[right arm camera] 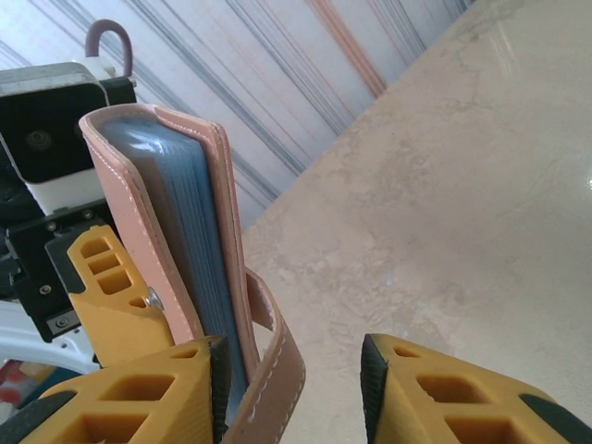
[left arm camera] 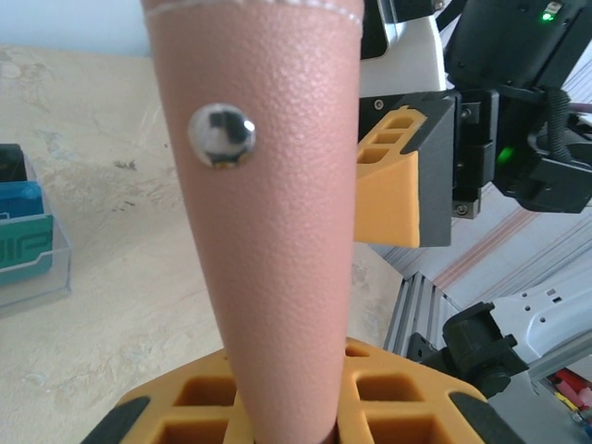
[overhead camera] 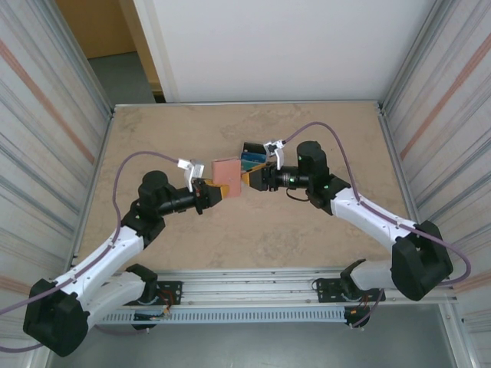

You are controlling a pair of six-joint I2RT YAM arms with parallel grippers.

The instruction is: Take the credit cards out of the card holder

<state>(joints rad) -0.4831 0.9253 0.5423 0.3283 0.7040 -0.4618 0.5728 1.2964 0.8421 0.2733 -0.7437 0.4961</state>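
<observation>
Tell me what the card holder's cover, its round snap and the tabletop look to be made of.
Card holder: salmon leather or imitation, matte, pebbled grain with pale edge stitching. Snap: polished metal, by its mirror-like reflections. Tabletop: beige marble-look, smooth, faintly veined; stone or laminate, can't tell.

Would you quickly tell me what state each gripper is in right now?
Left gripper: closed, holding the card holder.
Right gripper: open around the card holder's tab, not clamped.

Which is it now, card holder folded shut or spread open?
Folded shut: in the right wrist view both salmon covers of the card holder lie together over the blue-grey sleeves. Its closing tab hangs unfastened.
</observation>
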